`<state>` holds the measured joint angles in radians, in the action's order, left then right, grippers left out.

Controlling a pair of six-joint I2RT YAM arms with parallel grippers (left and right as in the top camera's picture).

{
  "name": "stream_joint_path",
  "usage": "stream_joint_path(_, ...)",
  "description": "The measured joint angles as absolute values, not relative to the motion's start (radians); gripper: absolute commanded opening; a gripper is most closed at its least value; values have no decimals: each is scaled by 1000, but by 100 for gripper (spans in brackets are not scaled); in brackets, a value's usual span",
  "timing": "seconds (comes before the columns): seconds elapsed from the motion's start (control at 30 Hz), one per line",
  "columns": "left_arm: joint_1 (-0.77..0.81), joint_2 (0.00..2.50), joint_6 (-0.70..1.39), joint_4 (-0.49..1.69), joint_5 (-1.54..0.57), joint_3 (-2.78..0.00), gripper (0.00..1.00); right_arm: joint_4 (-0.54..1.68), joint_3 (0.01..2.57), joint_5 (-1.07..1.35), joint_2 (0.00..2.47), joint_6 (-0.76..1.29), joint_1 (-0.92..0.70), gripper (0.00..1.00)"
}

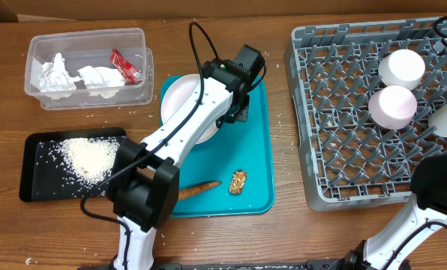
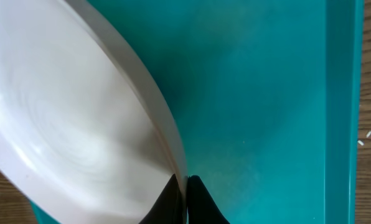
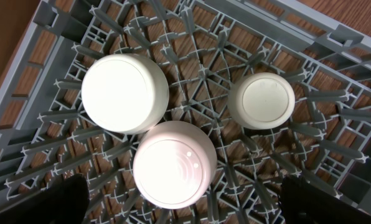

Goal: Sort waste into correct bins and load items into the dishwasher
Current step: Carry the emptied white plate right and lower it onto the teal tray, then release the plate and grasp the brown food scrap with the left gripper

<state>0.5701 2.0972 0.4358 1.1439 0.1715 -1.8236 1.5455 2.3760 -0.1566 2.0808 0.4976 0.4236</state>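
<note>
Lying nearest on the teal tray [image 1: 257, 165] are a carrot piece [image 1: 201, 189] and a brown food lump [image 1: 238, 181], with rice [image 1: 85, 159] heaped in the black tray [image 1: 36, 169] to their left. Farther back, the left end effector [image 2: 186, 186] is clamped on the rim of the large white plate [image 2: 61, 112]. The right end effector [image 3: 182, 183] hangs spread wide over upturned bowls [image 3: 124, 93] and a cup [image 3: 262, 101] in the dish rack [image 1: 343, 165]. Farthest, napkins [image 1: 57, 75] and a wrapper [image 1: 124, 66] sit in the clear tub [image 1: 88, 37].

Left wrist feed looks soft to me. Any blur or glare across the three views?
Left wrist: the plate sits very close and reads soft, no glare. Right wrist: the rack is sharp, the fingers are dark blurs in the bottom corners. Overhead: evenly lit, sharp.
</note>
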Motion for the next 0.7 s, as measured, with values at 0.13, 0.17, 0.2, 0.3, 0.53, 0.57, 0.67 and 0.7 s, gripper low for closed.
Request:
stream_joint_path(0.13,570,2111,435,1144,165,-1824,20,1546,2376,-157,2081,498,424,100)
stream_joint_path(0.17,570,2112,434,1144,165,-1824,27,1546,2376,-157,2081,498,424,100)
stream_joint_path(0.2,570,2112,433,1144,166,-1824,31,1545,2376,-157,2081,498,424,100)
stream_joint_path(0.3,570,2112,438,1143,160,-1824,42,1545,2376,-157,2081,498,424,100)
stream_joint_path(0.53,570,2112,411,1230,149,-1835,43,1546,2376,-157,2081,498,424,100)
stream_joint_path(0.57,570,2113,411,1273,147,-1856,43,1546,2376,-157,2081,498,424,100)
stream_joint_path(0.67,570,2113,400,1333,137,-1900,43,1545,2376,-157,2081,498,424,100)
stream_joint_path(0.7,570,2113,389,1349,123,-1914,43,1546,2376,-157,2081,498,424,100)
